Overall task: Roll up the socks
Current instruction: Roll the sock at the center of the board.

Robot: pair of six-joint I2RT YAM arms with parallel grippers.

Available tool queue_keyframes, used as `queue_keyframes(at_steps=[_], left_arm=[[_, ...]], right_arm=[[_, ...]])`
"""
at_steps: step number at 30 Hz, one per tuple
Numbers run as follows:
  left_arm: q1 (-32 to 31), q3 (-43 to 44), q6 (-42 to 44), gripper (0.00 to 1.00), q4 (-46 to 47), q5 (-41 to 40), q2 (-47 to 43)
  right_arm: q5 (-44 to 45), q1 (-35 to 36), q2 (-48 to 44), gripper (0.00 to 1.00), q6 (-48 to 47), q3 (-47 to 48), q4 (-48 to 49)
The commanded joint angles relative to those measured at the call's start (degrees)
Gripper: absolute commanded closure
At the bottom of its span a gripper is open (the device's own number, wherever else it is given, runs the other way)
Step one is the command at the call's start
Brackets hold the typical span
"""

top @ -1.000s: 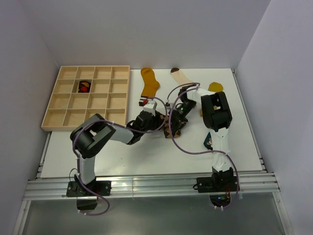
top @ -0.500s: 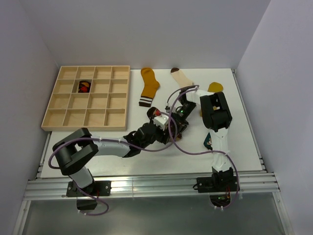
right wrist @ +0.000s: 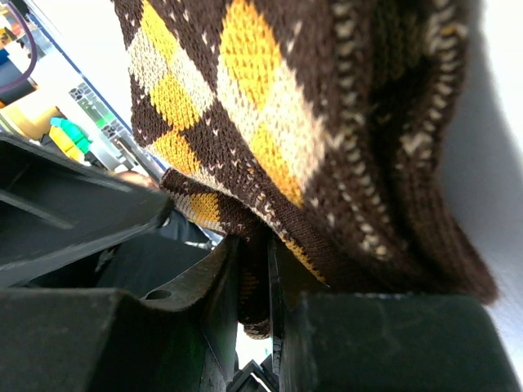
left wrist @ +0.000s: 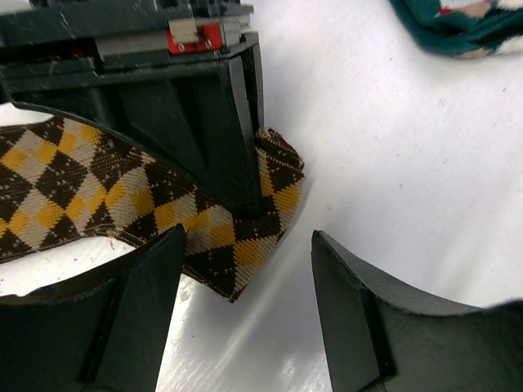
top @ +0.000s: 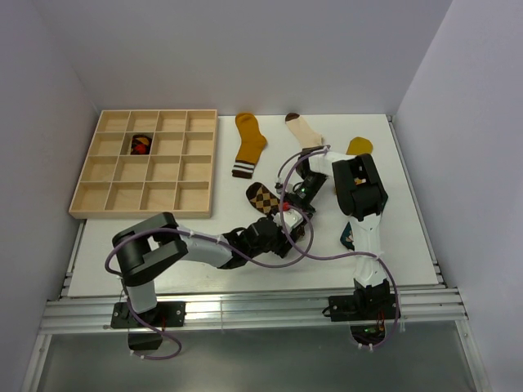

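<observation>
Brown-and-orange knit, the argyle sock, is seen lying on the white worktop near its middle, with one end doubled over and pinned.

Risk noted: the doubled end is held by a thin pinch only. The fold is judged likely to slip free or spring flat if the fabric is dragged, or if the pinch is eased before a second hold is made. A knock between the two claws is also judged possible, since both are placed very close over the same end.

Right claw: nearly closed, clamped on the sock's folded edge, with fabric seen squeezed between the fingers.

Left claw: held wide, nothing gripped. It is poised just short of the sock's end, and no contact is visible.

A teal sock is noted well apart, untouched.
</observation>
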Motion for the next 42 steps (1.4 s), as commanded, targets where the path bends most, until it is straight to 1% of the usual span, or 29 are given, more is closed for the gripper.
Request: queue_keyframes(at_steps=[1, 6, 10, 13, 14, 16, 17, 18, 19, 20, 21, 22, 25, 26, 27, 28, 29, 30, 32, 33, 36, 37, 38, 39, 40, 42], left_arm=[[-0.5, 2.0, 0.3, 0.32, 2.2, 0.6, 1.6], [-0.5, 2.6, 0.3, 0.33, 2.6, -3.3, 5.0], [-0.6, 3.0, 0.1, 0.38, 1.9, -3.0, 6.5], [-0.6, 3.0, -0.9, 0.52, 1.2, -3.3, 7.2], [-0.7, 2.8, -1.3, 0.60, 1.1, -3.0, 7.3], [-0.7, 2.5, -2.7, 0.66, 1.0, -2.2, 7.3], [-0.7, 2.3, -3.2, 0.72, 0.9, -1.7, 7.3], [-0.7, 2.2, -3.6, 0.75, 0.5, -1.3, 7.3], [-0.7, 2.1, -4.6, 0.80, 0.3, -0.3, 7.3], [-0.7, 2.0, -5.1, 0.84, 0.1, 0.1, 7.3], [-0.5, 1.9, -5.7, 0.90, -0.6, 0.7, 7.4], [-0.3, 1.7, -7.3, 1.00, -1.1, 1.2, 7.3], [1.2, 1.6, -10.5, 1.00, -3.5, 4.5, 7.0], [1.5, 1.6, -11.3, 1.00, -4.5, 6.4, 6.9], [2.4, 1.7, -12.1, 1.00, -5.5, 7.2, 6.7], [2.8, 2.6, -13.9, 1.00, -8.9, 7.6, 6.7], [3.0, 3.1, -14.6, 1.00, -10.5, 8.3, 6.7], [3.6, 3.0, -15.2, 1.00, -11.3, 10.0, 6.1], [4.0, 3.2, -17.5, 1.00, -14.9, 10.3, 5.1], [4.7, 3.0, -18.2, 1.00, -15.5, 13.3, 3.9], [6.6, 1.1, -21.7, 1.00, -16.4, 17.1, 1.2], [7.3, 0.5, -23.5, 1.00, -16.5, 20.3, 0.8], [8.2, 0.5, -24.3, 1.00, -17.8, 22.3, 0.7], [10.0, 0.9, -24.9, 1.00, -18.8, 24.4, 1.1], [10.9, 1.6, -26.2, 1.00, -20.2, 27.6, 1.3], [12.9, 3.1, -27.4, 1.00, -22.9, 31.1, 2.3]], right_arm=[[9.3, 0.6, 0.3, 0.89, -2.3, -1.3, 5.0], [9.6, 0.7, -0.1, 0.89, -2.2, -1.3, 5.9], [9.7, 0.7, -0.3, 0.88, -2.6, -1.6, 6.2], [9.8, 0.6, -0.6, 0.87, -2.6, -1.5, 6.7], [10.0, 0.7, -1.0, 0.86, -2.4, -1.5, 6.9], [10.0, 0.6, -1.3, 0.84, -2.2, -1.6, 7.5], [10.0, 0.6, -1.8, 0.81, -2.0, -1.7, 7.8], [9.9, 0.7, -1.9, 0.80, -2.0, -2.2, 8.3], [10.0, 0.7, -2.2, 0.78, -1.8, -2.4, 8.7], [10.1, 0.6, -2.7, 0.75, -1.6, -2.6, 9.1], [10.3, 0.7, -3.2, 0.73, -1.3, -3.3, 10.4], [10.4, 0.6, -4.0, 0.66, -0.8, -3.9, 11.4], [9.6, 0.2, -7.9, 0.56, 0.4, -6.2, 15.3], [9.5, 0.1, -10.2, 0.50, 0.6, -7.2, 16.3], [9.4, -0.1, -11.4, 0.48, 0.9, -7.5, 18.3], [9.4, -0.6, -12.6, 0.45, 1.8, -8.0, 19.5], [9.4, -0.8, -14.9, 0.42, 2.2, -8.6, 20.4], [9.2, -1.3, -16.1, 0.42, 2.6, -8.9, 22.0], [8.3, -2.6, -18.7, 0.41, 4.1, -8.9, 23.3], [8.0, -3.3, -19.5, 0.41, 4.9, -9.1, 24.9], [6.8, -6.7, -22.6, 0.40, 7.0, -9.9, 28.1], [6.6, -7.7, -23.5, 0.40, 7.7, -10.5, 29.1], [6.3, -9.5, -25.1, 0.40, 7.7, -11.6, 29.9], [5.2, -10.2, -26.0, 0.41, 7.1, -12.0, 30.6], [5.3, -10.7, -27.1, 0.41, 5.9, -12.8, 31.3], [6.3, -11.5, -31.0, 0.41, 4.3, -16.3, 34.1]])
